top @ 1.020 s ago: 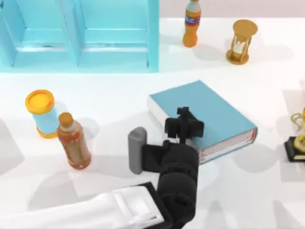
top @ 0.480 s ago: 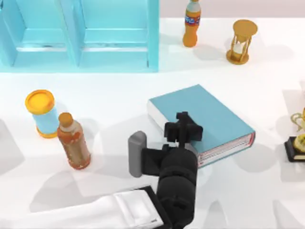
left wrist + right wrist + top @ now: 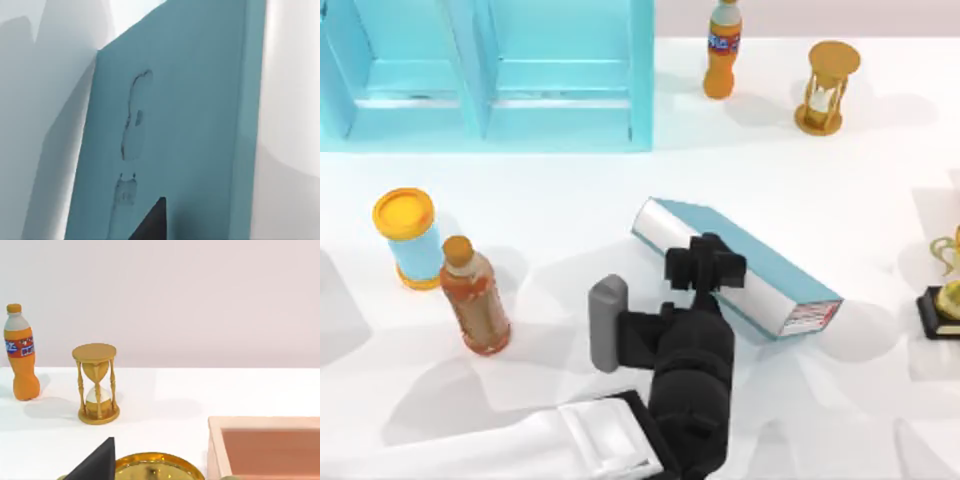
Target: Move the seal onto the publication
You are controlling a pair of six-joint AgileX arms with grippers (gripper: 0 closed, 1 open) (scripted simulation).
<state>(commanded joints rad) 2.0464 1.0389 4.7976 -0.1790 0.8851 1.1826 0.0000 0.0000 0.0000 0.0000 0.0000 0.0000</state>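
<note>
The publication (image 3: 740, 258), a thick teal-blue book with white page edges, is in the middle of the table. It is tilted up on one long side, so its cover looks narrow from above. My left gripper (image 3: 705, 263) is directly over the book's near-left part, at or just above the cover. In the left wrist view the teal cover (image 3: 185, 125) stands very close and slanted, with faint marks on it. The seal is hidden from view. My right gripper is off at the table's right side.
A light blue cabinet (image 3: 490, 70) spans the back left. An orange soda bottle (image 3: 722, 50) and a gold hourglass (image 3: 827, 88) stand at the back. At left are a yellow-lidded can (image 3: 408, 238) and a brown bottle (image 3: 475, 297). A gold ornament (image 3: 945, 290) sits at the right edge.
The book was lying flat and has tipped up onto one side, its cover narrowing in the top view. My left gripper has stayed almost in place above it.
</note>
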